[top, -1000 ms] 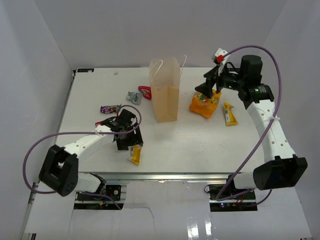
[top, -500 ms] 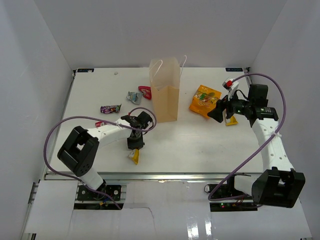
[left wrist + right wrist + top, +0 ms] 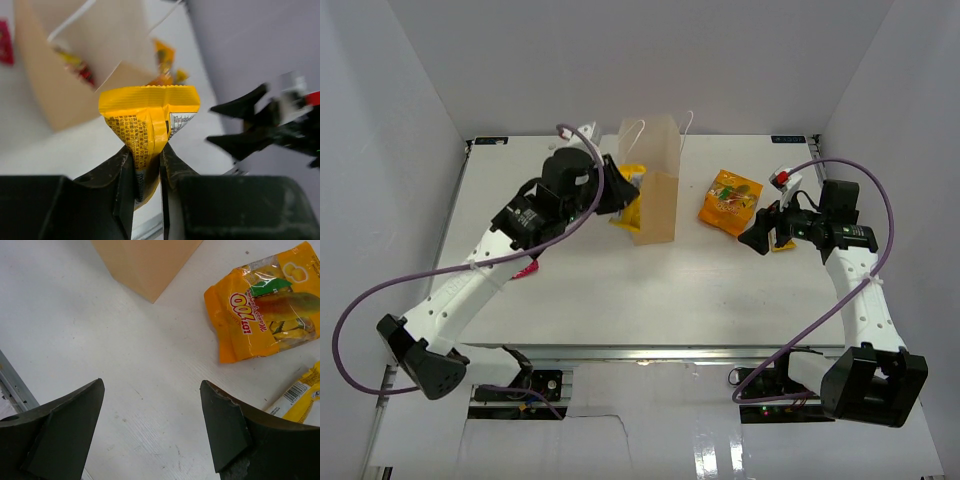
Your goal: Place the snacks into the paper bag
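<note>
Centre: paper bag (image 3: pixel 658 205), tall tan kraft, thin white string handles, upright, mouth open, on far-middle of table (image 3: pixel 620 290). Red-and-yellow packets (image 3: pixel 75 64) visible inside mouth.
Left of bag: yellow pouch (image 3: pixel 149 117), small, crimped top seam, dark print on one face. Pinched at its middle between fingers of left gripper (image 3: pixel 148 157), held off surface beside bag's upper wall.
Right of bag: orange bag (image 3: pixel 264 305), mango print, lying flat, apart from paper bag.
Beside it: yellow packet (image 3: pixel 300 399), flat, partly cut by frame edge.
</note>
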